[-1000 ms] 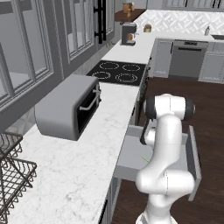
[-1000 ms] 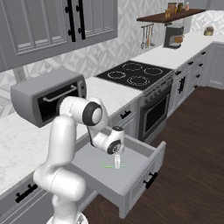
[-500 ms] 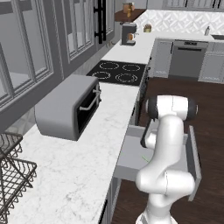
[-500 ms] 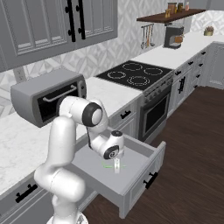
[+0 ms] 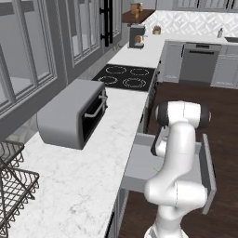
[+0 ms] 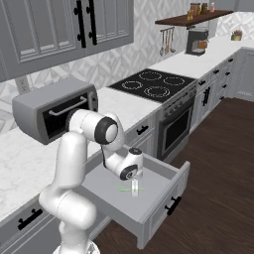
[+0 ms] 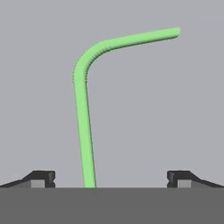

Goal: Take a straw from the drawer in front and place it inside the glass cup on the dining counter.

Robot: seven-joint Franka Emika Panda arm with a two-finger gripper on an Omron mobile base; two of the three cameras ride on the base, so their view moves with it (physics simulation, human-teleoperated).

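The straw [image 7: 83,113] lies flat on the grey floor of the pulled-out drawer [image 6: 158,201], thin and light green with a bent top. The tool [image 6: 134,191] hangs just above it, fingers [image 7: 41,177] spread wide on either side, grasping nothing. On the worktop [image 5: 83,172] behind stands a grey toaster oven [image 5: 72,114], beside a black cooktop [image 5: 126,77].

White arm folded low, wrist bent downward, hand [image 6: 134,192] pointing straight down, fingers [image 7: 41,177] spread wide
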